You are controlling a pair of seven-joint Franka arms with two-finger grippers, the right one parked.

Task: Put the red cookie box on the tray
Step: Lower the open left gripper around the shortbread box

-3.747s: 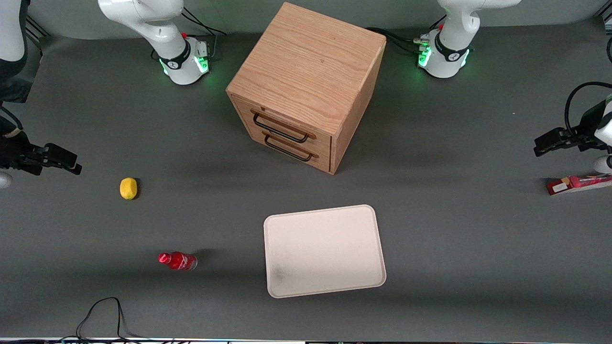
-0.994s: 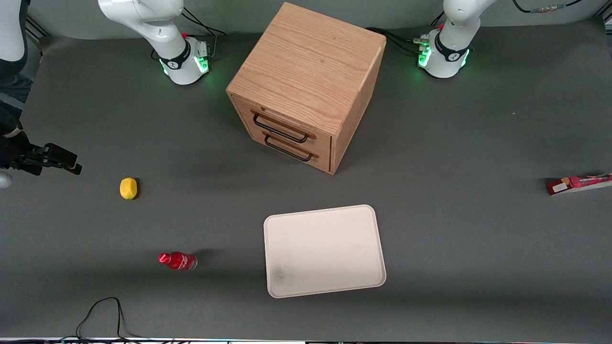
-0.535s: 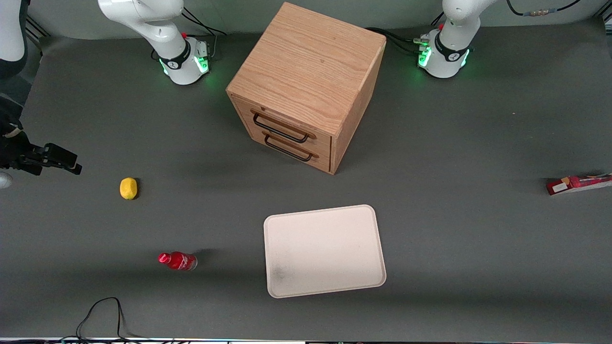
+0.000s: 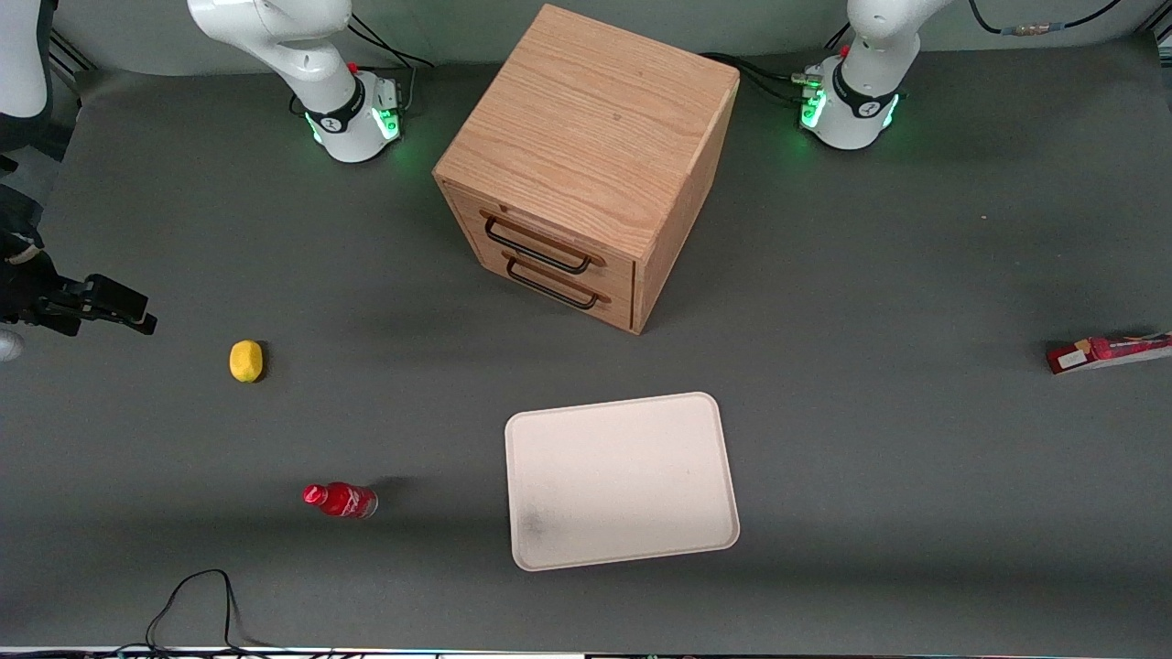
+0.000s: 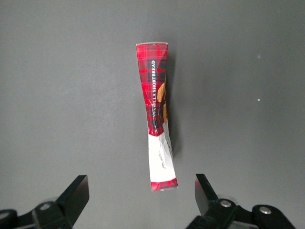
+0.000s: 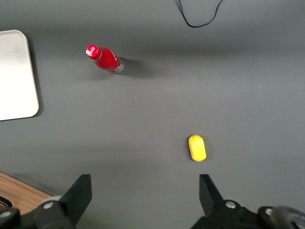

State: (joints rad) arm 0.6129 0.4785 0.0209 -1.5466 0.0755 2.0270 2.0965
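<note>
Because the tray (image 4: 622, 480) lies nearest the front camera, flat and bare near the middle of the table, it makes an open landing place that the carton can be lowered onto from above. A small red bottle (image 4: 340, 500) lies on its side about as near the camera, toward the parked arm's end, and a yellow lemon-like object (image 4: 245, 361) sits a little farther back; neither stands in the way.

Farther off, the red cookie box (image 4: 1108, 351) lies flat on the mat at the working arm's end, well apart from the tray, cut off by the edge of the front view. In the left wrist view the gripper (image 5: 142, 200) hangs above the box (image 5: 157, 119), out of the front camera's sight. Its jaws stand spread wide and hold nothing, with the white-label end of the carton between the two fingers (image 5: 76, 193). That straddle looks like the setup for pinching the slim carton across its narrow width once the arm descends.

Farthest back, the wooden drawer cabinet (image 4: 586, 165) stands with both drawers closed.
</note>
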